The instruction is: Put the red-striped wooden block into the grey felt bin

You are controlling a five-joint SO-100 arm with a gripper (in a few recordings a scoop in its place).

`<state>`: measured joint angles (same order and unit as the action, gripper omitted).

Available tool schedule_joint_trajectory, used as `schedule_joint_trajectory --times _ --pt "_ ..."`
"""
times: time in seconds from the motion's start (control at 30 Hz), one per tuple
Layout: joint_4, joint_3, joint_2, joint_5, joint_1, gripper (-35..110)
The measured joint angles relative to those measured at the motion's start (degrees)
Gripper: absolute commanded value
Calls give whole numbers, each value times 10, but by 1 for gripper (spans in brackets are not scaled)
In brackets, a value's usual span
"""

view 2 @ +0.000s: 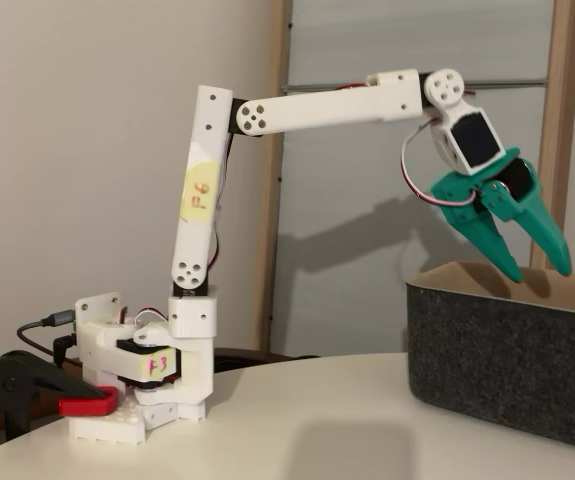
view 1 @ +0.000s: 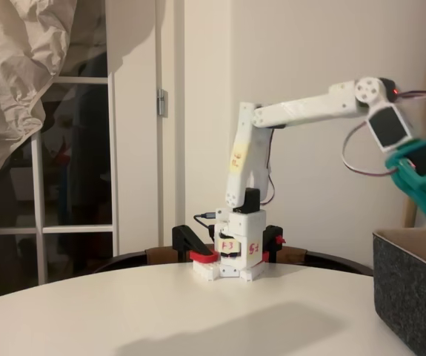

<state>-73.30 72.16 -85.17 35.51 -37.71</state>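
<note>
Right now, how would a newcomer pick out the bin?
On the round white table, follow the white arm out to its teal end effector, fingers spread. Directly beneath stands the grey felt bin: a dark charcoal box with a tan inside.

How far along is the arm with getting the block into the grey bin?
Looks like the late stage. The gripper hangs just over the rim of the grey felt bin, its green jaws spread apart with nothing between them. That fits a drop already made, but the bin's inside is hidden from both fixed views, so the block landing there cannot be confirmed. Likely left: pulling the arm back.
</note>
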Motion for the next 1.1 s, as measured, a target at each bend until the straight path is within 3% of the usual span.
schedule_joint_trajectory --times 0.27,0.6,0.93,1.1 --pt "-69 8 -66 47 34 20" --pt "-96 138 -261 134 113 20" --pt "-143 169 -396 417 476 22" --pt "-143 170 -407 492 672 23"
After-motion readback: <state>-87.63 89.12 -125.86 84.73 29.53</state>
